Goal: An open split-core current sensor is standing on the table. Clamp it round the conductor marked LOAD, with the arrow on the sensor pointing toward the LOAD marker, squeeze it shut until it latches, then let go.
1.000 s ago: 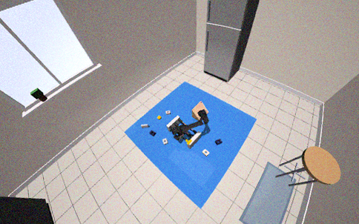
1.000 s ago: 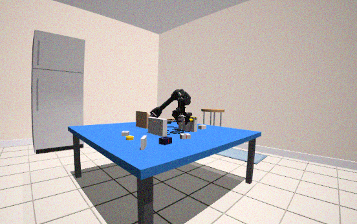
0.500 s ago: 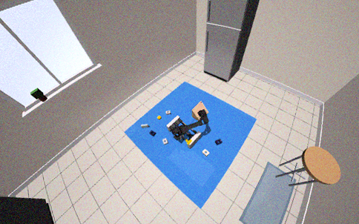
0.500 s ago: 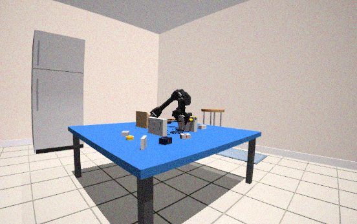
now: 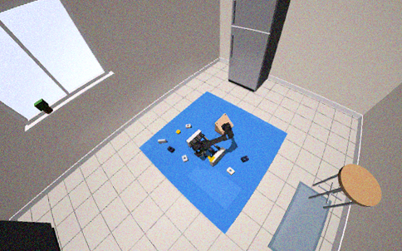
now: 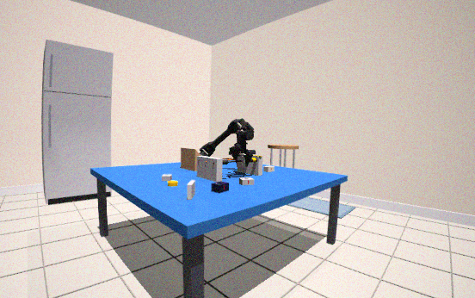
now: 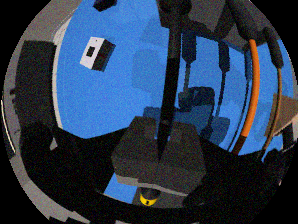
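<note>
My gripper (image 7: 163, 134) is shut on the sensor, with its dark fingers at either side in the wrist view. The open sensor (image 7: 135, 159) is a dark grey block between them; a black conductor (image 7: 171, 82) runs into the notch in its far side. The sensor's arrow and latch cannot be made out, nor can the LOAD lettering. An orange conductor (image 7: 255, 85) and other dark conductors run to the right. Dark grey blocks (image 5: 217, 157) (image 6: 209, 168) stand at the ends of the conductors. A yellow piece with a black mark (image 7: 148, 201) shows just below the sensor.
A tan block (image 5: 222, 123) (image 6: 188, 159) stands beside the arm. Small white boxes (image 5: 230, 170) (image 6: 246, 181) (image 7: 94, 51), dark boxes (image 5: 245, 158) (image 6: 219, 187), a yellow piece (image 5: 178, 132) (image 6: 172, 183) and an upright white plate (image 6: 191, 189) stand around on the blue table (image 5: 225, 217) (image 6: 142, 191).
</note>
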Robot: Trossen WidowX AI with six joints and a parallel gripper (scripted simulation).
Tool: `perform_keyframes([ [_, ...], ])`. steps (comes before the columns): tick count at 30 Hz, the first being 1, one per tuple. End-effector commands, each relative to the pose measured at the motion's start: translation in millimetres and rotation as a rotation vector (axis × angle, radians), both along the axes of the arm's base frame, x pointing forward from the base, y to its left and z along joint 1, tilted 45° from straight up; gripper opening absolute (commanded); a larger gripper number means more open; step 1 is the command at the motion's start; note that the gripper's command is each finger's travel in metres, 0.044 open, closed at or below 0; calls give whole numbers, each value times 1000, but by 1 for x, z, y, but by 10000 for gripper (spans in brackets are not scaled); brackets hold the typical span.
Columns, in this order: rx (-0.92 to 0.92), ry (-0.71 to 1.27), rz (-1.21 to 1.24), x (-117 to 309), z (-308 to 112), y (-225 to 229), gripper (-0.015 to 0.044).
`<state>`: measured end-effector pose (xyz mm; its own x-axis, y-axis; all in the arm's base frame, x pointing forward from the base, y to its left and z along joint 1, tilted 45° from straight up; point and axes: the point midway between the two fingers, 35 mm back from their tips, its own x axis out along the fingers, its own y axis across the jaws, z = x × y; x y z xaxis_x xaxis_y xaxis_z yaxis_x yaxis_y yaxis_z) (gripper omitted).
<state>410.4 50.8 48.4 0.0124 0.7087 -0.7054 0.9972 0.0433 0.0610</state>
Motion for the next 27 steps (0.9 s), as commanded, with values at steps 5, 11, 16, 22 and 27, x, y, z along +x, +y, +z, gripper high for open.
perform_keyframes([
  [5, 0, 2, -1, 0, 0, 0, 24],
  [11, 0, 2, -1, 0, 0, 0, 0],
  [16, 0, 2, -1, 0, 0, 0, 0],
  [22, 0, 2, -1, 0, 0, 0, 0],
  [27, 0, 2, -1, 0, 0, 0, 0],
])
